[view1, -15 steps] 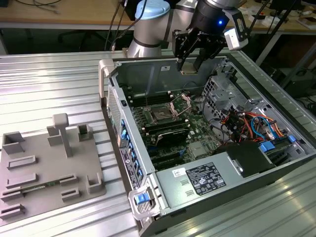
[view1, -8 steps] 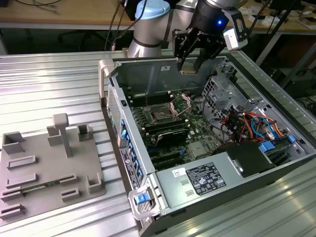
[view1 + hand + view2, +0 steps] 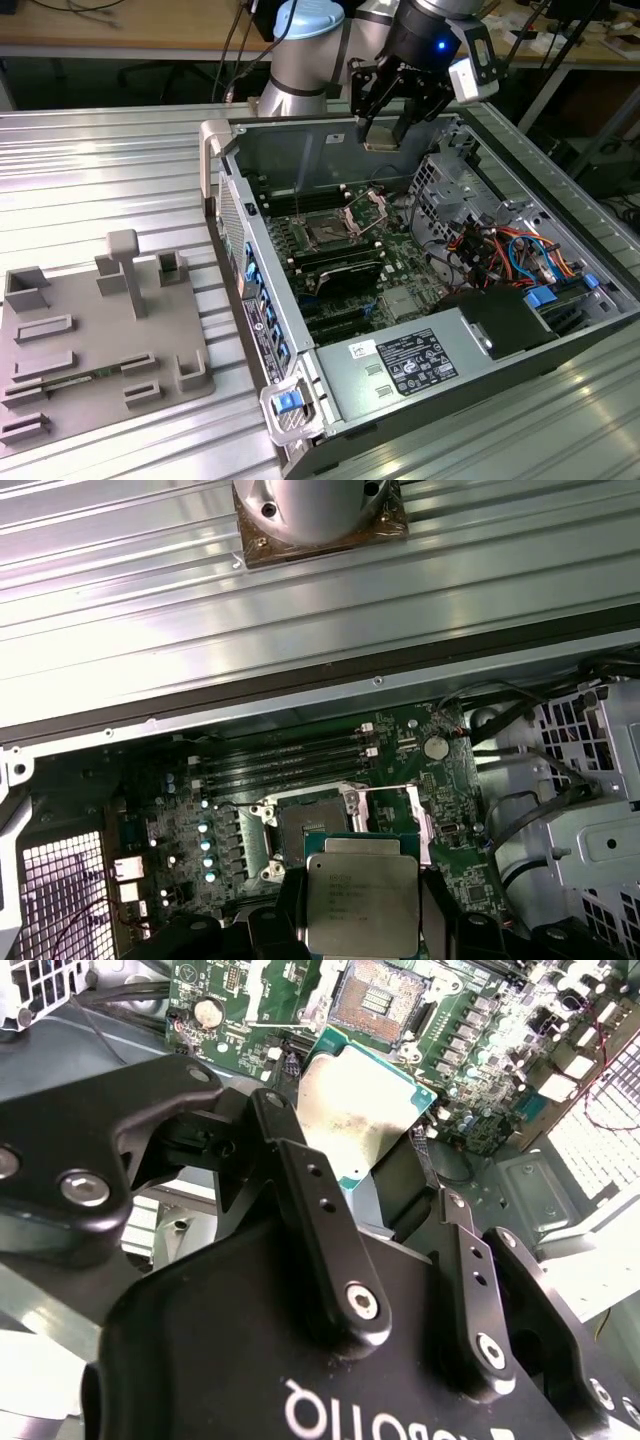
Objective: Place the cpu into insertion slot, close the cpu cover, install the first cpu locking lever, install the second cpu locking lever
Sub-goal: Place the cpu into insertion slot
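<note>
In all three views my gripper (image 3: 383,128) is shut on the cpu (image 3: 380,137), a flat square chip with a dull silver top. It hangs above the inside of the open computer case (image 3: 560,330). In the second wrist view the black fingers (image 3: 296,1156) press on two opposite edges of the cpu (image 3: 360,1110). The insertion slot (image 3: 328,232) on the green motherboard lies bare, below and well apart from the chip. The cpu cover (image 3: 366,209) stands raised at the slot's edge on the exterior view's right. In the first wrist view the cpu (image 3: 360,892) overlaps the slot (image 3: 308,830).
Memory slots (image 3: 285,765) run beside the socket. A drive cage (image 3: 445,190) and coloured cables (image 3: 510,250) fill the case on the exterior view's right, with a power supply (image 3: 420,365) at the front. A grey fixture tray (image 3: 95,340) lies on the ribbed metal table.
</note>
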`<action>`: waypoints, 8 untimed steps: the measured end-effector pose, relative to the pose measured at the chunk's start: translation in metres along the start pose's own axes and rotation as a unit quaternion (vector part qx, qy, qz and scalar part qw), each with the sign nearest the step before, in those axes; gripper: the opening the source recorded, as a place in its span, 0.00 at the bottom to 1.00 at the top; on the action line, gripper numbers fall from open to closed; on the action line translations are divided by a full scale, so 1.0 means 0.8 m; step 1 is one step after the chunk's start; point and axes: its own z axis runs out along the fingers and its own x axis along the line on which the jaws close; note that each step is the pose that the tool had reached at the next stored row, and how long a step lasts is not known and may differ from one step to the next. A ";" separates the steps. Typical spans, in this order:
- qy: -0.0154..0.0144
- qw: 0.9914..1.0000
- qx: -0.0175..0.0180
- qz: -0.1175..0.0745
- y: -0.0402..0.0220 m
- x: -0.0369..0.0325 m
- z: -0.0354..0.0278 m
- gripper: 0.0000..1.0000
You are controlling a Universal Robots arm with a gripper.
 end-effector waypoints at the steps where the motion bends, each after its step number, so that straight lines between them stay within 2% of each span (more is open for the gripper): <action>1: 0.000 1.000 0.000 0.000 0.0000 0.0000 0.0000 0.55; 4: 0.000 1.000 0.000 0.000 0.0000 0.0001 -0.0001 0.55; 8: -0.001 1.000 0.000 0.010 -0.0001 0.0001 0.0001 0.55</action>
